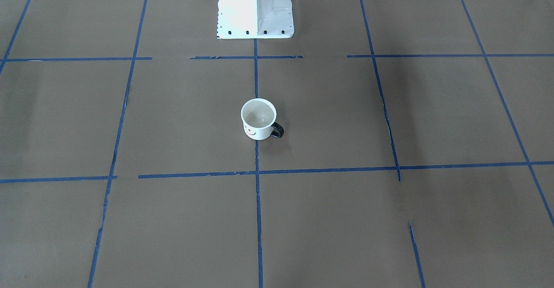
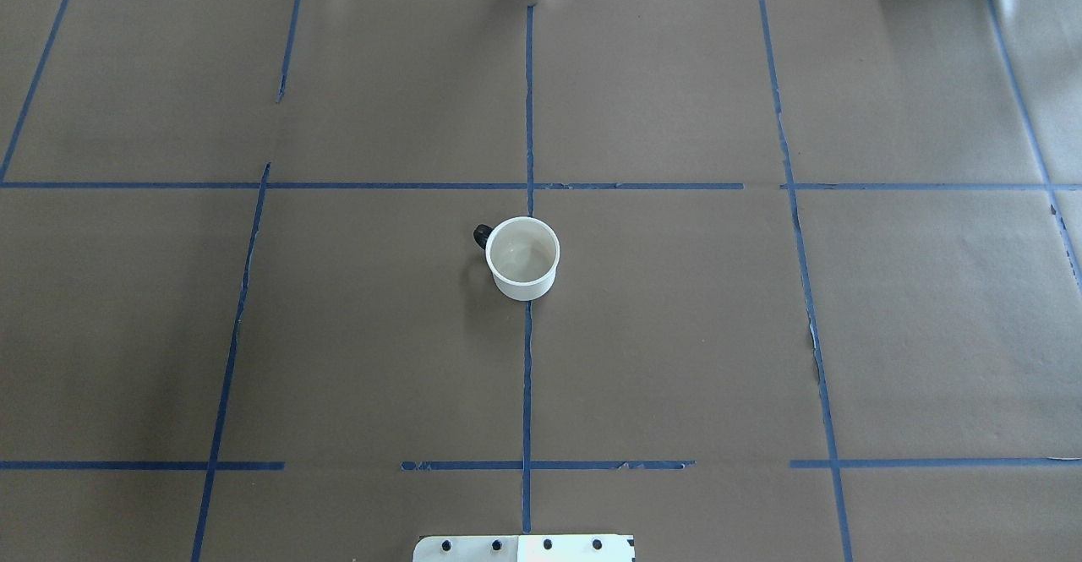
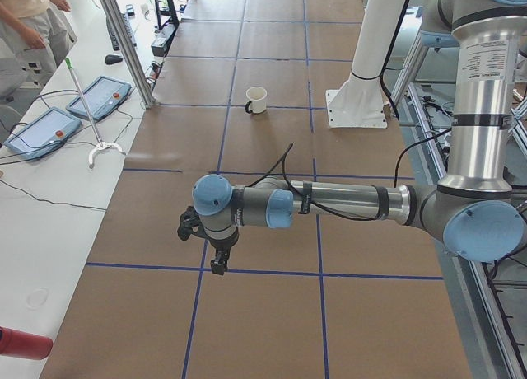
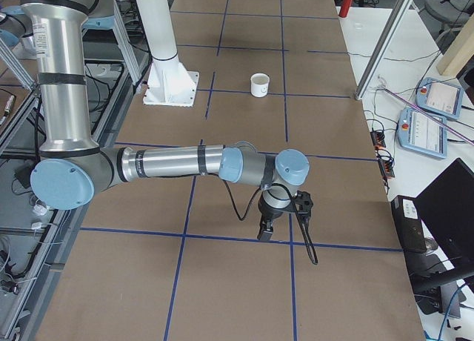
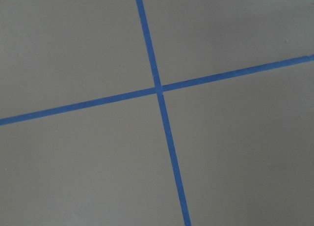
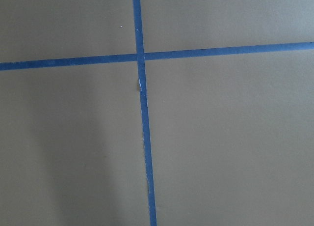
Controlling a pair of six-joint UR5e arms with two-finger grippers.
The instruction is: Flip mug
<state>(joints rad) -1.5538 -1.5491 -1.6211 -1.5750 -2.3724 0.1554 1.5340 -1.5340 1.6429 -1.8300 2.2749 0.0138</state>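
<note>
- Worktop (image 2: 676, 334) under brown paper, marked into large squares by blue tape (image 2: 527, 376); the white base (image 1: 255, 8) stands at its robot-side edge, on the middle tape line.
- Left arm (image 3: 346, 202): its forearm lies level and high over the paper, well off to the left of the white base, reaching outward with the wrist turned down.
- Right arm (image 4: 170, 163): the same pose on the other side, well off to the right of the white base, with the forearm level and the wrist down.
- Left pincer (image 3: 218, 266) hangs high over a tape line, far from the white base. It shows only from the table's end, so I cannot tell whether its fingers are apart or together. Its wrist camera sees only a tape crossing.
- Right pincer (image 4: 264, 230) also points down high over a tape line, far from the white base. Here too I cannot tell how its fingers stand, and its wrist camera shows another tape crossing.
- The mug (image 1: 258, 119) stands upright, mouth up, straight out from the white base on the middle tape line, well apart from both arms. Its pale inside is open to view.
- The dark handle (image 1: 278, 131) points toward the robot's left.
- The smiley face (image 1: 251, 131) looks away from the white base.
</note>
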